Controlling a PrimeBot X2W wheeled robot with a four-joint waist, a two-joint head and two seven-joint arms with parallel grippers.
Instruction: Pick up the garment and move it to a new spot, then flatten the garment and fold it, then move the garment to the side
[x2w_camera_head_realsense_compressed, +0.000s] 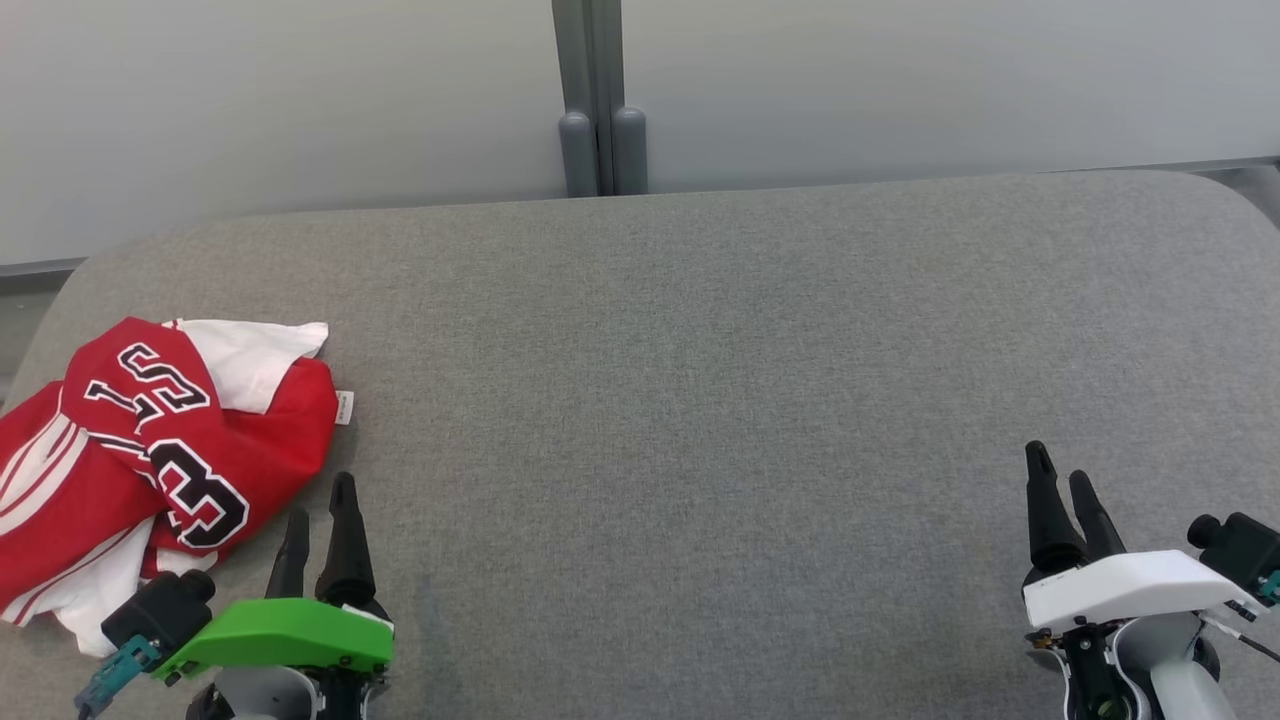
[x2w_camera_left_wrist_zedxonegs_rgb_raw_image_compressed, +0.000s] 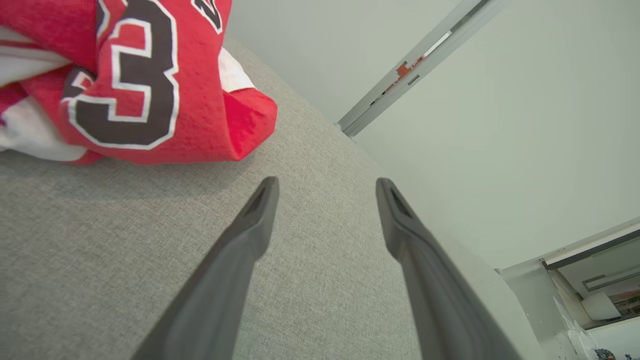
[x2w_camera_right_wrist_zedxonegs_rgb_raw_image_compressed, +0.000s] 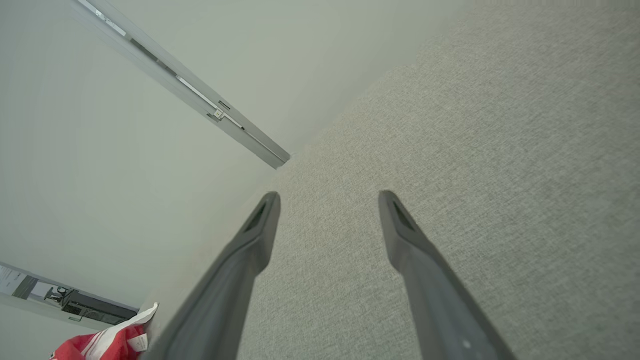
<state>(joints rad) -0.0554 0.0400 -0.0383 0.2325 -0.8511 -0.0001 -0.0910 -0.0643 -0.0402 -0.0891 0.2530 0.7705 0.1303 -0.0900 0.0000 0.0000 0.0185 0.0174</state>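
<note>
The garment (x2w_camera_head_realsense_compressed: 160, 460) is a red and white jersey with black numbers, lying crumpled at the left edge of the grey padded table (x2w_camera_head_realsense_compressed: 700, 380). In the left wrist view the garment (x2w_camera_left_wrist_zedxonegs_rgb_raw_image_compressed: 135, 85) fills the upper left, its big "3" facing the camera. My left gripper (x2w_camera_head_realsense_compressed: 318, 500) stands open just right of the heap, near the front edge, its fingers (x2w_camera_left_wrist_zedxonegs_rgb_raw_image_compressed: 255, 225) holding nothing. Far to the right, my right gripper (x2w_camera_head_realsense_compressed: 1060, 475) is open over bare cloth, nothing between its fingers (x2w_camera_right_wrist_zedxonegs_rgb_raw_image_compressed: 410, 235). A corner of the garment (x2w_camera_right_wrist_zedxonegs_rgb_raw_image_compressed: 110, 342) shows at that view's lower left.
A pale wall (x2w_camera_head_realsense_compressed: 300, 90) with a grey vertical post (x2w_camera_head_realsense_compressed: 600, 100) runs behind the table's far edge. The table's rounded corners lie at the far left and far right. Grey fabric stretches between the two grippers.
</note>
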